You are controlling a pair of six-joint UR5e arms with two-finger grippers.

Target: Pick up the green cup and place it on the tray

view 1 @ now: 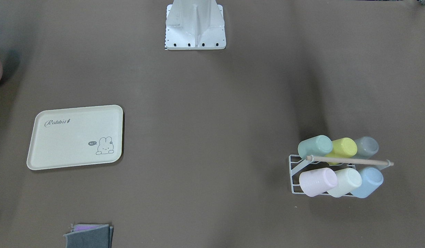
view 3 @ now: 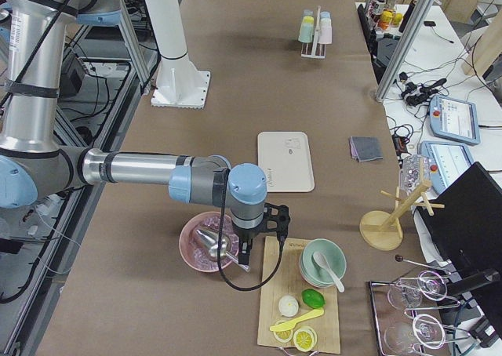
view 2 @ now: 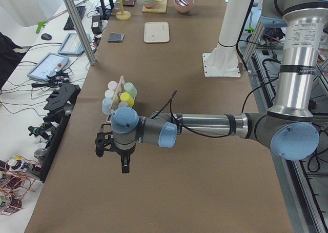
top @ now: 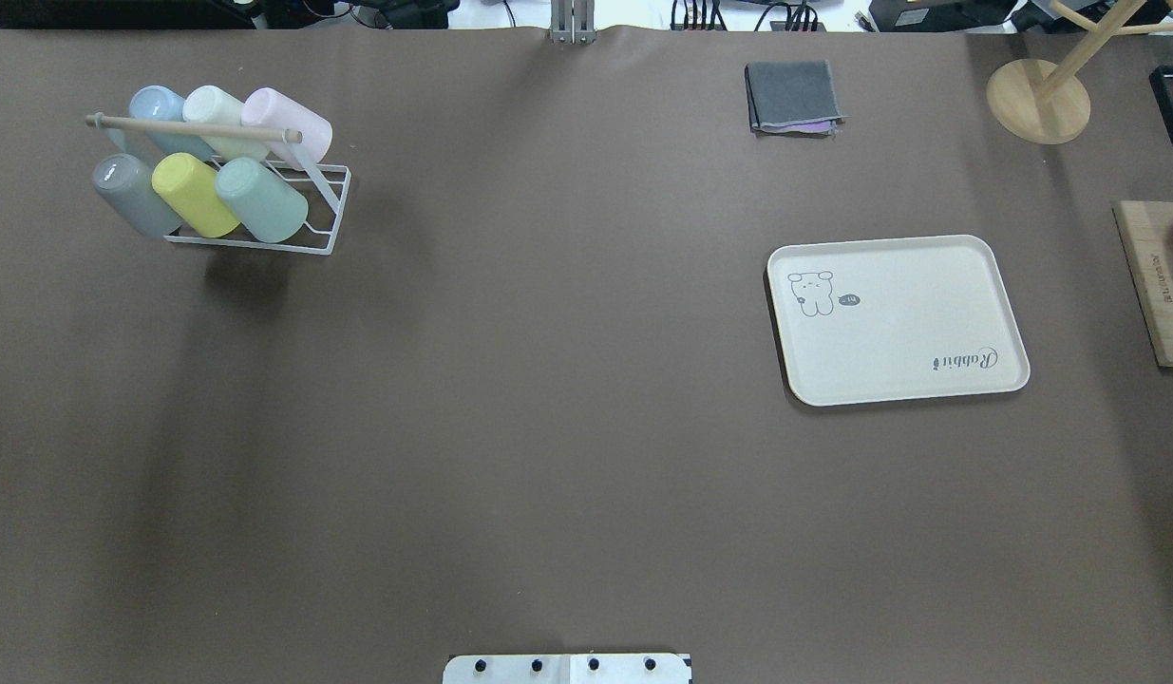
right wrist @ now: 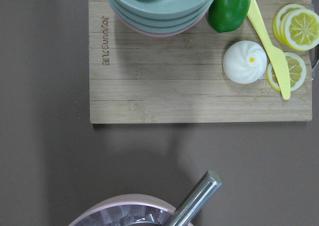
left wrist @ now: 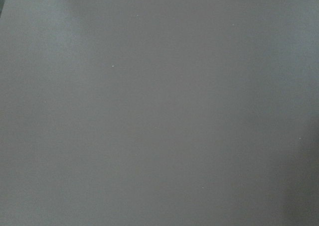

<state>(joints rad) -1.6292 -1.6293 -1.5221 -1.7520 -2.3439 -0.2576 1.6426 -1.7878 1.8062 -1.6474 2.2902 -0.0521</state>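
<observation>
The green cup (view 1: 315, 146) lies tilted on a white wire rack (view 1: 296, 172), at the row's end next to a yellow-green cup (view 1: 343, 148). It also shows in the overhead view (top: 261, 199). The cream Rabbit tray (view 1: 67, 148) lies flat and bare across the table, seen from overhead too (top: 909, 332). My left gripper (view 2: 113, 158) hangs over bare table short of the rack, seen only from the side; it is open. My right gripper (view 3: 263, 234) hovers between a pink bowl and a wooden board, beyond the tray; it is open.
The rack holds several cups under a wooden bar (top: 192, 128). A folded grey cloth (top: 793, 97) lies beyond the tray. A wooden board (right wrist: 199, 76) carries stacked bowls, a green pepper, lemon slices. A pink bowl (view 3: 205, 242) holds a metal utensil. A wooden stand (top: 1037, 100) stands at the corner.
</observation>
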